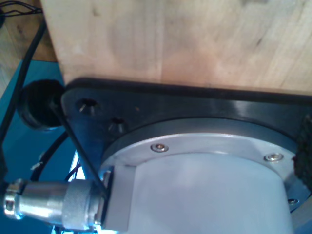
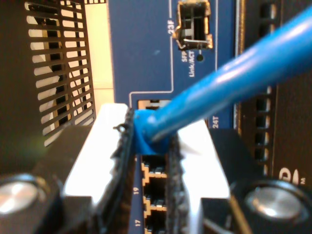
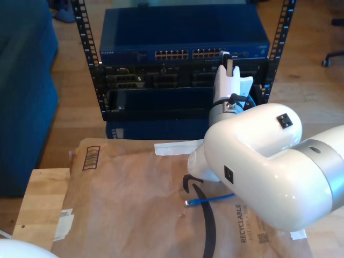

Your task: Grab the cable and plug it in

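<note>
My second gripper [image 2: 148, 141] is right up against the face of the blue network switch [image 2: 141, 58], its two white fingers [image 2: 100, 146] with frayed black pads pinched tight on the end of the cable [image 2: 219, 87]. The cable is a smooth, glossy bright blue cord, round in section, and it runs away from the grip slantwise across the second wrist view. Its squared blue boot sits between the pads, just at a row of tan-edged ports numbered 17 and 19; whether the plug has gone into a socket I cannot tell. A black perforated vent grille [image 2: 58, 68] stands beside the switch panel.

The exterior view gives the wider scene: the white arm reaches over a brown paper sheet [image 3: 134, 199] toward the rack [image 3: 183, 59], second gripper [image 3: 228, 67] at the port row toward the exterior view's right. The cable's other end [image 3: 207, 200], with its small plug, lies loose on the paper.

The first wrist view looks at pale wood grain [image 1: 195, 39], a black mounting plate [image 1: 170, 105], a grey ring with screws and a knurled metal connector [image 1: 53, 202]. My first gripper's jaws stand wide open.
</note>
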